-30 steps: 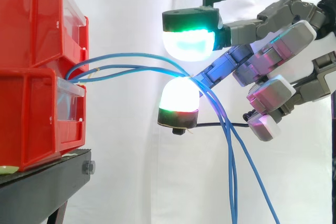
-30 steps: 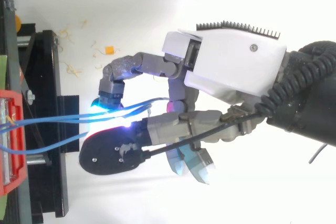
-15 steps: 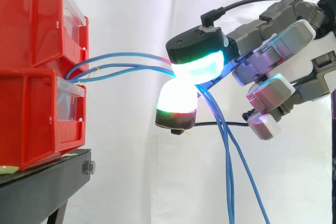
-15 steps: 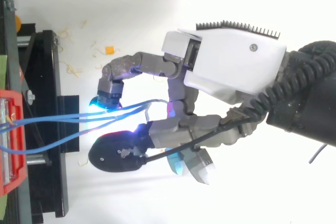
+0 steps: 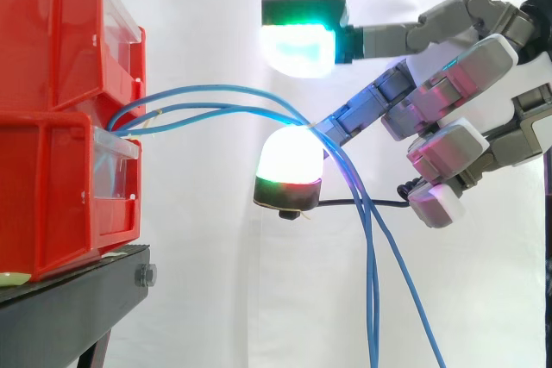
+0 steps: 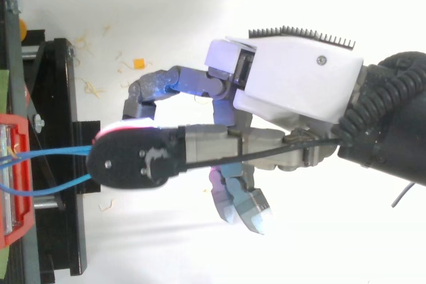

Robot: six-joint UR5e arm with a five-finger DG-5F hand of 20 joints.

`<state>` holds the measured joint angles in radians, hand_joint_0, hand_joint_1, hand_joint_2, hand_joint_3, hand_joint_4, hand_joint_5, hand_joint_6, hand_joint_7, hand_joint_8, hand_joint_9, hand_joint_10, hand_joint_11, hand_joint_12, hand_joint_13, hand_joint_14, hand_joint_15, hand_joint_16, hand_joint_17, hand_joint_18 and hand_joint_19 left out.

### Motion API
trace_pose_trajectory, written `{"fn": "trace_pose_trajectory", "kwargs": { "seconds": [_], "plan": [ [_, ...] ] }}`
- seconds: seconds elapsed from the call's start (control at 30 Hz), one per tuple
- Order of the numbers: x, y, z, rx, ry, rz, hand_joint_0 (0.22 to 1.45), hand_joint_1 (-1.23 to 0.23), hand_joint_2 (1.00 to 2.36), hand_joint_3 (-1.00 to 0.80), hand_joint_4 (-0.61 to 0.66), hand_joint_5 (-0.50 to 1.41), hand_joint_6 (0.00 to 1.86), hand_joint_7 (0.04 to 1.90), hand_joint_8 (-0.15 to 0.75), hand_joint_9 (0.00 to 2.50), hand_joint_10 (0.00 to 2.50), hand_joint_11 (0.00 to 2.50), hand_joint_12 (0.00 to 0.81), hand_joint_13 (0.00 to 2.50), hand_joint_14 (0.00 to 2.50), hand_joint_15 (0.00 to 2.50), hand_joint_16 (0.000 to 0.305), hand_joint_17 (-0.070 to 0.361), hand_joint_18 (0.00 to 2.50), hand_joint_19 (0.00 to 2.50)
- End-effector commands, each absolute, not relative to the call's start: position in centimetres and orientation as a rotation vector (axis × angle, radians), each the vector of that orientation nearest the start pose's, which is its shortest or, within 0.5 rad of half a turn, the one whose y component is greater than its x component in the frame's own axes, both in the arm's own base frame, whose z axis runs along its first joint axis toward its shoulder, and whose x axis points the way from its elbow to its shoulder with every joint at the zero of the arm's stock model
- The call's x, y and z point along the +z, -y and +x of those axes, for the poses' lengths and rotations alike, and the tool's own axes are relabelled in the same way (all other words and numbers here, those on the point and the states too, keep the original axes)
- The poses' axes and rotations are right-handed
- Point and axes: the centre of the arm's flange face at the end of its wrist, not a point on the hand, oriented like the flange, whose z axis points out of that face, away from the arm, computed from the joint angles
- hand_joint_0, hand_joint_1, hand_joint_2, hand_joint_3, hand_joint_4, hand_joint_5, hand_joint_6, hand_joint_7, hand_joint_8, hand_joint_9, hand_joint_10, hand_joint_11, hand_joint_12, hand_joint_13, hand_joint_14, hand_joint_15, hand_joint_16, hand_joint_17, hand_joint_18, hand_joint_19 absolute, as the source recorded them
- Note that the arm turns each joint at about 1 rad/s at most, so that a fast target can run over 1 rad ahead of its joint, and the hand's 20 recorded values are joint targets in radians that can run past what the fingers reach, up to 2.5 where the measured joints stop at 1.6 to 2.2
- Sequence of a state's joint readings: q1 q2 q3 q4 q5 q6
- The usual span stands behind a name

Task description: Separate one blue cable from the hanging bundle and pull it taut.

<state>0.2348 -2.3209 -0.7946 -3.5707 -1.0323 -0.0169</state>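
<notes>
Your hand (image 6: pixel 293 78) is open, blue cables (image 5: pixel 216 92) draped over a pad (image 5: pixel 289 161) right of the red bins (image 5: pixel 60 109). Floppy, slippery stuff; pinch one there.

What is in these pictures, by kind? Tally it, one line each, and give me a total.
Red bins: 2
Blue cable strands leaving the bins, counted in the side view: 3
Black stand: 1
Hand: 1
Total: 7
</notes>
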Motion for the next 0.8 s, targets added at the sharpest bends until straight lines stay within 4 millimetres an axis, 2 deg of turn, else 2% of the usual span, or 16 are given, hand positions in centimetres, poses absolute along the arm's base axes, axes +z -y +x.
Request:
{"fn": "trace_pose_trajectory", "kwargs": {
  "seconds": [0.0,0.1,0.4,0.53,0.57,0.63,0.67,0.73,0.77],
  "plan": [
    [35.83,1.16,74.42,0.663,-1.318,1.469,0.71,-0.59,1.01,-0.37,0.19,0.13,0.51,1.11,0.114,2.14,0.02,0.49,0.272,1.60,0.02,0.65,0.045,0.101,1.19,0.70],
    [35.83,1.15,74.43,0.664,-1.319,1.469,0.72,-0.64,1.02,-0.23,0.19,0.13,0.51,1.12,0.149,2.13,0.02,0.49,0.276,1.60,0.02,0.65,0.046,0.103,1.20,0.70],
    [35.83,1.16,74.42,0.663,-1.318,1.469,0.70,-0.71,1.02,-0.08,0.13,0.14,0.51,1.11,0.202,2.10,0.02,0.52,0.292,1.60,0.02,0.65,0.050,0.113,1.23,0.67],
    [35.83,1.15,74.43,0.665,-1.318,1.470,0.69,-0.78,1.01,-0.09,0.12,0.14,0.51,1.12,0.216,2.10,0.02,0.49,0.303,1.61,0.02,0.64,0.053,0.120,1.26,0.63],
    [35.83,1.26,74.42,0.664,-1.317,1.471,0.67,-0.87,1.01,-0.08,0.14,0.13,0.51,1.13,0.220,2.08,0.02,0.48,0.310,1.61,0.02,0.63,0.056,0.127,1.27,0.62],
    [35.83,1.26,74.42,0.664,-1.317,1.471,0.64,-0.96,1.01,-0.09,0.18,0.13,0.51,1.11,0.226,2.08,0.02,0.46,0.324,1.60,0.02,0.61,0.062,0.140,1.31,0.58],
    [35.83,1.26,74.42,0.663,-1.318,1.470,0.61,-0.95,1.01,-0.13,0.24,0.12,0.51,1.12,0.238,2.05,0.02,0.42,0.335,1.60,0.02,0.61,0.066,0.150,1.32,0.57],
    [35.83,1.26,74.42,0.664,-1.317,1.471,0.56,-0.89,1.01,-0.23,0.24,0.12,0.51,1.11,0.232,2.06,0.02,0.41,0.330,1.60,0.02,0.60,0.069,0.156,1.33,0.57],
    [35.83,1.26,74.42,0.664,-1.317,1.471,0.52,-0.84,1.01,-0.35,0.25,0.12,0.51,1.10,0.234,2.06,0.02,0.40,0.326,1.60,0.02,0.60,0.070,0.157,1.33,0.57]
  ]
}}
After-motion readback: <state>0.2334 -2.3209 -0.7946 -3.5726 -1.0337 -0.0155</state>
